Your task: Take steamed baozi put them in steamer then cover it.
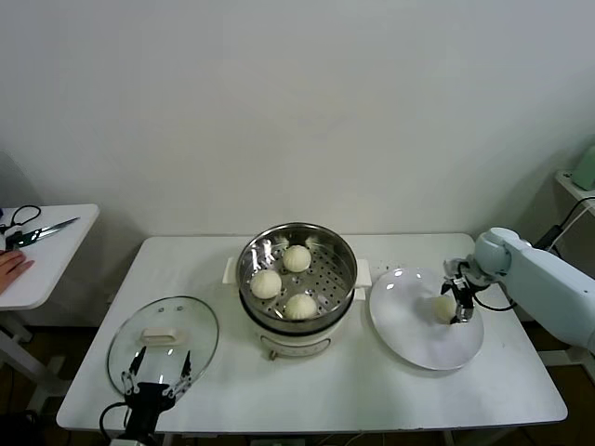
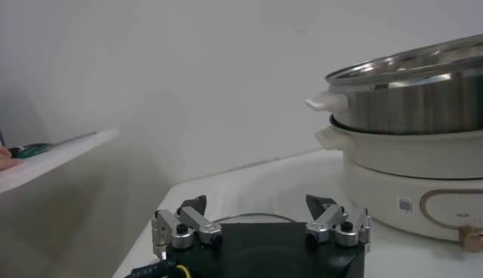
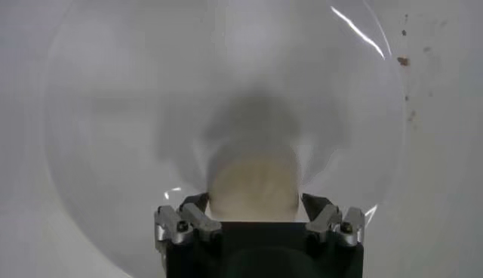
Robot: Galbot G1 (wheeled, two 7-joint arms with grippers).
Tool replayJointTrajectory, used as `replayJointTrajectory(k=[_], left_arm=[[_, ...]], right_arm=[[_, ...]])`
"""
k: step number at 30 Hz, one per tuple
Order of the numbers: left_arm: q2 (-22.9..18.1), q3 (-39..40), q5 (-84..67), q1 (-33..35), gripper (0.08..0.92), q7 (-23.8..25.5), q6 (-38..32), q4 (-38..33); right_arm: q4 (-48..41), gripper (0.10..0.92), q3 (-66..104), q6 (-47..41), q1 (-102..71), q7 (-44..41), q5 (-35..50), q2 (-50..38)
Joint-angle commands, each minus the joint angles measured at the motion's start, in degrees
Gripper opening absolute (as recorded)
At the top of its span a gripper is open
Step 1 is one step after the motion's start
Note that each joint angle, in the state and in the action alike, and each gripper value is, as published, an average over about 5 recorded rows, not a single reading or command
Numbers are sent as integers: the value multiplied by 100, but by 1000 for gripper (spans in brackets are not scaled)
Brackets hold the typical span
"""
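The white tabletop (image 1: 390, 390) carries the steamer (image 1: 297, 243) at its centre, uncovered so buns can go in; three steamed baozi (image 1: 297, 258) already sit on its perforated floor. The cover (image 1: 163, 344) lies flat near the front left corner, within reach of the idle left gripper (image 1: 158, 388), fingers wide. Toward the right edge, on the plate (image 1: 409, 339), the right gripper (image 1: 454, 305) straddles the last baozi (image 3: 253, 181), fingers still wide; grip unconfirmed.
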Motion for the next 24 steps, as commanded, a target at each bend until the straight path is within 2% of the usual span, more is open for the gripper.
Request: replayJointTrajectory(k=[1, 7, 11, 17, 24], left_arm=[[6, 31, 27, -6, 823, 2, 2, 3], [-12, 58, 64, -14, 823, 2, 5, 13], [-22, 80, 80, -10, 823, 3, 7, 2], [-23, 157, 109, -20, 823, 6, 10, -11], [7, 294, 125, -55, 823, 35, 52, -77]], right_arm=[[-117, 734, 79, 18, -70, -12, -81, 90], [-33, 677, 76, -10, 17, 0, 47, 48], [172, 672, -329, -106, 483, 16, 597, -64], [578, 673, -1576, -450, 2075, 104, 2056, -116], [1081, 675, -3251, -910, 4102, 252, 3982, 437]])
